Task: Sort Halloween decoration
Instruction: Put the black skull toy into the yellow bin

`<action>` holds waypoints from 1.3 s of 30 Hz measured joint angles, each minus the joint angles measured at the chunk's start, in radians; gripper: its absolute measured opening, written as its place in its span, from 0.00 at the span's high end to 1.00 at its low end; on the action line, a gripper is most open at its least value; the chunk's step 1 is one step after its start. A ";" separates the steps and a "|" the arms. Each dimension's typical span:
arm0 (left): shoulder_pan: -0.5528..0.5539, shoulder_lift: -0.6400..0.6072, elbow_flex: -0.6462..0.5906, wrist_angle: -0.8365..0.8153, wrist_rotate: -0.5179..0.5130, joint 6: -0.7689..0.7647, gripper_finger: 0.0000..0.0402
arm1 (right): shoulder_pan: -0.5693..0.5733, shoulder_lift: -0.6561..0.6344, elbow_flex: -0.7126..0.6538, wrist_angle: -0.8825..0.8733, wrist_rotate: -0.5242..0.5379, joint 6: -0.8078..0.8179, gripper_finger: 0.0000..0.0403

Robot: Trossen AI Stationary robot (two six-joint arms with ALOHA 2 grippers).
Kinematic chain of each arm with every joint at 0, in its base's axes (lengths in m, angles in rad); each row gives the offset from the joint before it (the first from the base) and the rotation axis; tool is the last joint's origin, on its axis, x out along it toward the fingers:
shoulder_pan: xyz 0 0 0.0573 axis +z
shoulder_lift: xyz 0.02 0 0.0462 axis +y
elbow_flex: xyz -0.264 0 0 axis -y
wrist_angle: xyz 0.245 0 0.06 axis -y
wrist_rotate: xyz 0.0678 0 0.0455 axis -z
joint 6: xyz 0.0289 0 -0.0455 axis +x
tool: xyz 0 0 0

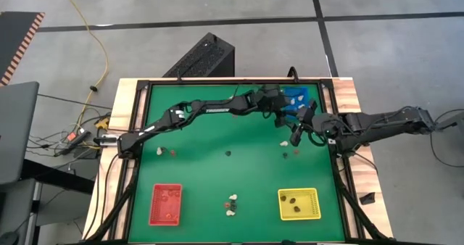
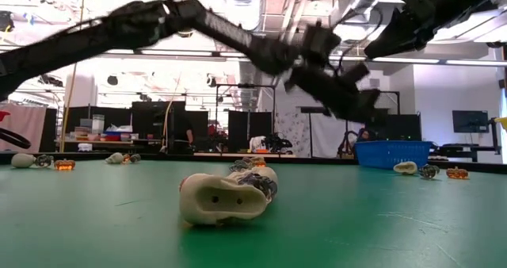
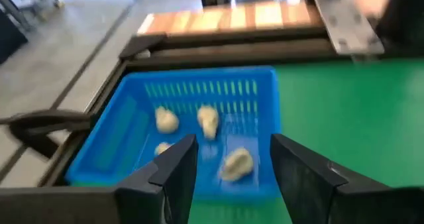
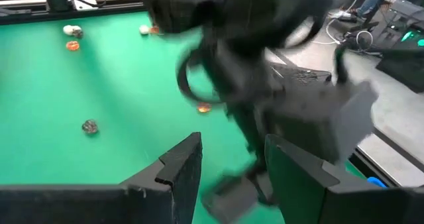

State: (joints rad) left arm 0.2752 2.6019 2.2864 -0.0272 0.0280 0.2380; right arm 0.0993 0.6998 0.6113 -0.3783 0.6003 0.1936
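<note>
The decorations are tiny whitish, orange and dark trinkets scattered on the green table: one group (image 1: 290, 152) near the right, one (image 1: 232, 204) near the front, one (image 1: 164, 151) at the left. A whitish one (image 2: 226, 195) lies close to the low camera. Several whitish ones (image 3: 207, 121) lie in the blue tray (image 3: 112, 144) at the far right. My left gripper (image 3: 232, 177) is open and empty over that tray's near side. My right gripper (image 4: 228, 177) is open and empty, hovering (image 1: 296, 135) just in front of the blue tray, above the right group.
A red tray (image 1: 165, 204) stands at the front left and a yellow tray (image 1: 299, 204) with dark trinkets at the front right. My left arm (image 4: 252, 58) fills the space right before my right gripper. A black raised rim (image 1: 217, 82) borders the table.
</note>
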 joint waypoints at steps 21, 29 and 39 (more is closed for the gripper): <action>-0.032 -0.351 0.000 -1.399 -0.339 -0.127 0.55 | 0.084 0.143 0.000 -0.014 -0.162 -0.018 0.51; -0.079 -0.437 -0.180 -1.483 -0.346 -0.185 0.55 | 0.084 0.229 0.000 -0.080 -0.225 0.032 0.51; -0.127 -0.979 -0.962 -0.802 -0.316 -0.297 0.55 | 0.084 0.336 0.000 0.033 -0.236 0.013 0.51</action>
State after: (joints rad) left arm 0.1486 1.6232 1.3242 -0.8295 -0.2879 -0.0589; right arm 0.1830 1.0356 0.6109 -0.3453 0.3644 0.2071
